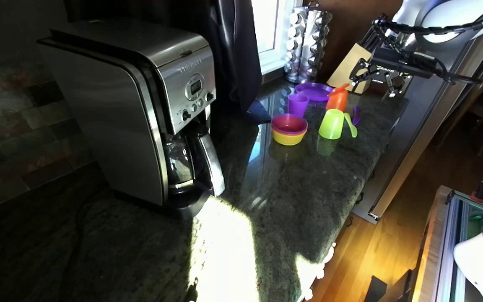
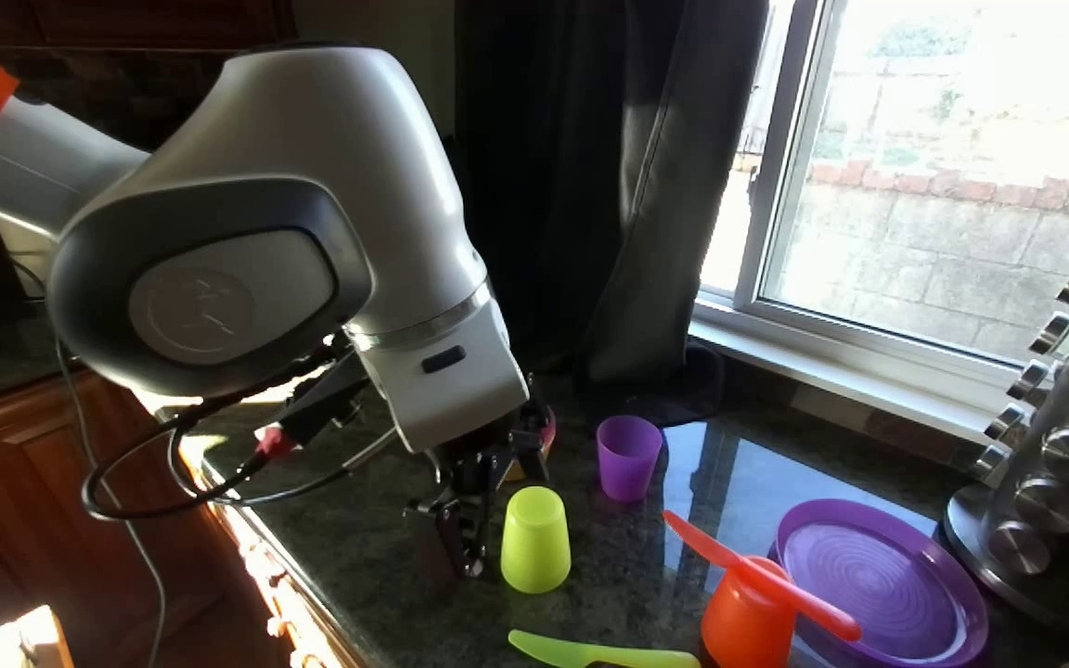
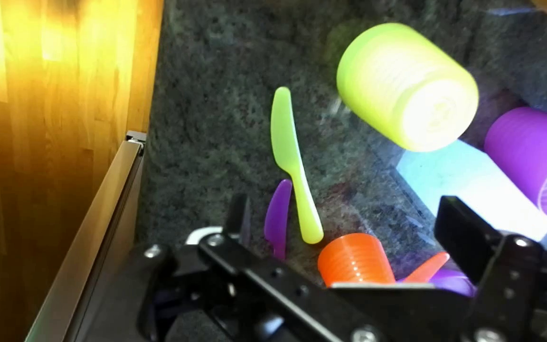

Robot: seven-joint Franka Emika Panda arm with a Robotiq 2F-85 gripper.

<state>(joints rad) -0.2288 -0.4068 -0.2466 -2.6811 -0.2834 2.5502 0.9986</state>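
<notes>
Wrist view. The gripper has its jaws wide apart and grips nothing. The orange cup shows between the jaws, partly hidden by the gripper. From the cup, the green knife lies at 11 o'clock, the purple knife at 10. Caution: these two knives lie close together; closing on one could drag the other.

In an exterior view, the orange knife rests across the upturned base of the orange cup; the wrist view shows only one end. Caution: any knock to the cup could dislodge it.

In an exterior view, the knife block appears between 10 and 11 o'clock from the gripper; the wrist view omits it. Caution: a swing that way could strike it; clearance cannot be judged.
</notes>
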